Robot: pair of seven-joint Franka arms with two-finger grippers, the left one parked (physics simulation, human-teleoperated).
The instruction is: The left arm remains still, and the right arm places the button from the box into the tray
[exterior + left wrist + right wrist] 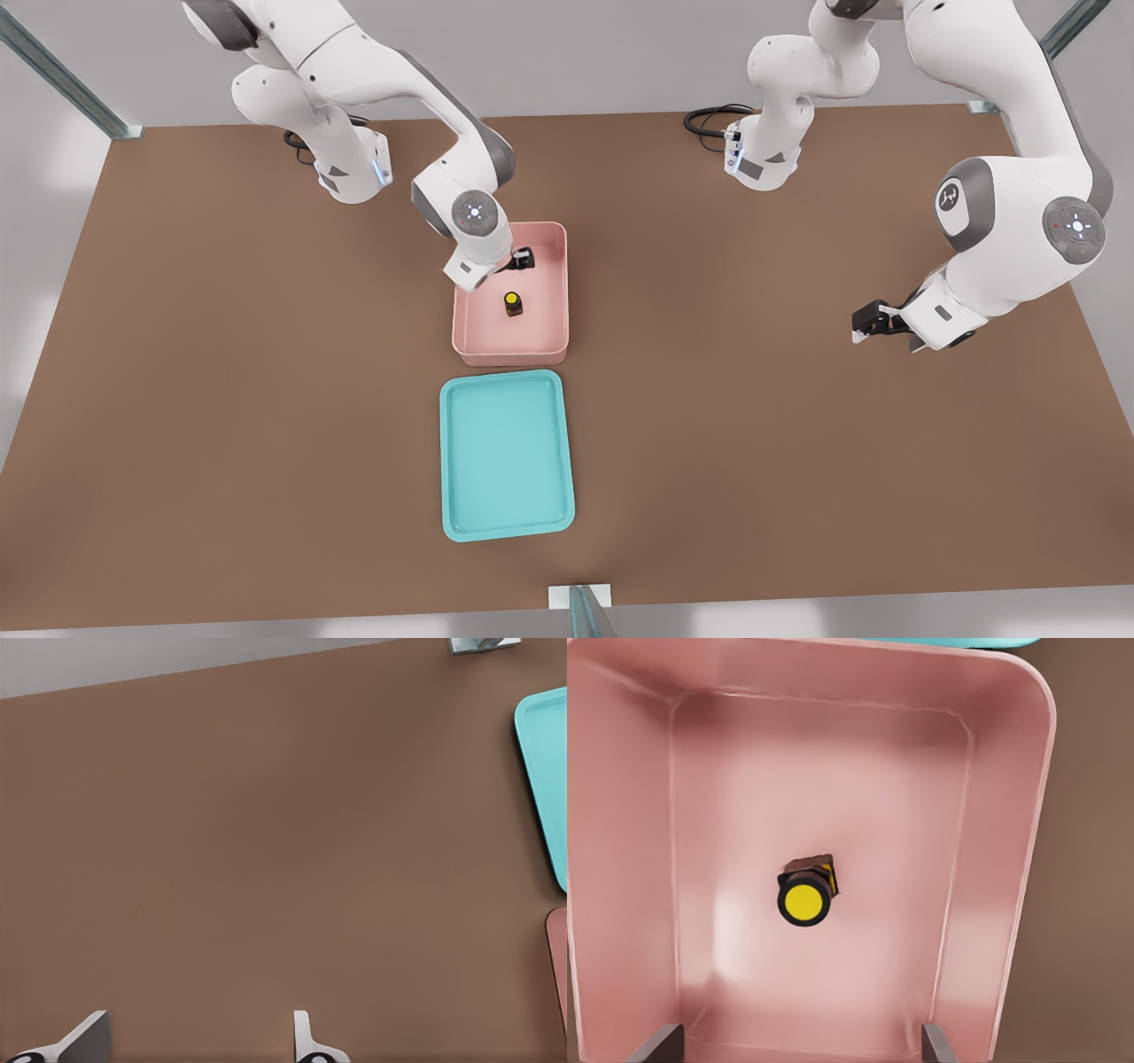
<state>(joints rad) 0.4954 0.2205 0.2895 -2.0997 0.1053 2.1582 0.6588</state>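
The button (513,303), a round yellow top on a dark base, stands upright near the middle of the pink box (509,354). My gripper (523,259) hangs above the box's far half, just behind the button, not touching it. In the right wrist view the button (804,899) sits on the box (620,859) floor ahead of the gripper (799,1050), whose two fingertips (664,1043) stand wide apart, open and holding nothing. The turquoise tray (505,456) lies flat just in front of the box, with nothing in it.
The parked arm's gripper (873,321) hovers over the table at the front view's right. Black cables (709,120) lie by the arm bases at the back. A metal post foot (580,595) stands at the near table edge. The left wrist view catches the tray's edge (549,771).
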